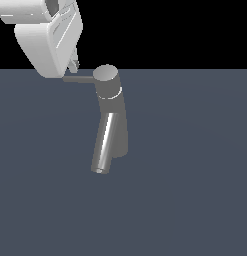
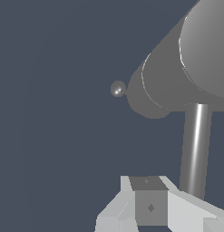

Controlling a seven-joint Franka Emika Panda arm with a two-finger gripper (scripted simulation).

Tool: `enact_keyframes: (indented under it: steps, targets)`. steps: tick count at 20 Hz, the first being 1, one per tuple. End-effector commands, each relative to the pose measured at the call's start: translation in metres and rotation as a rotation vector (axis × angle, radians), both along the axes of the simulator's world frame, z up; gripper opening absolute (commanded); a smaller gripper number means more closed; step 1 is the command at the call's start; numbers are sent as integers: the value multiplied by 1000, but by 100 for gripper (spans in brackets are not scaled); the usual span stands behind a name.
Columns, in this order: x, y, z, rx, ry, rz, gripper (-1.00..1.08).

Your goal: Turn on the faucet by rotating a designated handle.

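The grey faucet [image 1: 114, 112] stands upright in the middle of the exterior view, with a flat round cap [image 1: 106, 74] and a shiny spout [image 1: 104, 145] angled down toward the camera. The handle [image 1: 79, 78], a thin dark rod, sticks out of the cap toward the exterior view's left. My gripper [image 1: 74, 65] hangs just above the rod's outer end, fingertips close to it. In the wrist view the handle [image 2: 196, 149] runs past the fingers [image 2: 190, 210], beside them and not between them. No gap shows between the fingers, and the gripper [image 2: 150, 201] holds nothing.
A flat dark blue-grey floor [image 1: 195, 190] spreads all around the faucet. A small shiny round tip [image 2: 118, 89] pokes out beside the faucet body [image 2: 163, 86] in the wrist view.
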State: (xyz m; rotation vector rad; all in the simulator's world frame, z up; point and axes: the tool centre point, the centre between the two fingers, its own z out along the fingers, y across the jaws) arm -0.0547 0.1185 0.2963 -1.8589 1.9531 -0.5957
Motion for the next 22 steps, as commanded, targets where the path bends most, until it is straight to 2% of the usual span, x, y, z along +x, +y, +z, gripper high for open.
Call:
enact_keyframes:
  steps: [1, 13, 19, 22]
  targets:
    - [4, 0, -1, 6, -7, -22, -100]
    - [13, -3, -4, 14, -19, -68, -100]
    - [13, -3, -4, 13, -19, -68, -100]
    - [5, -1, -10, 13, -19, -68, -100]
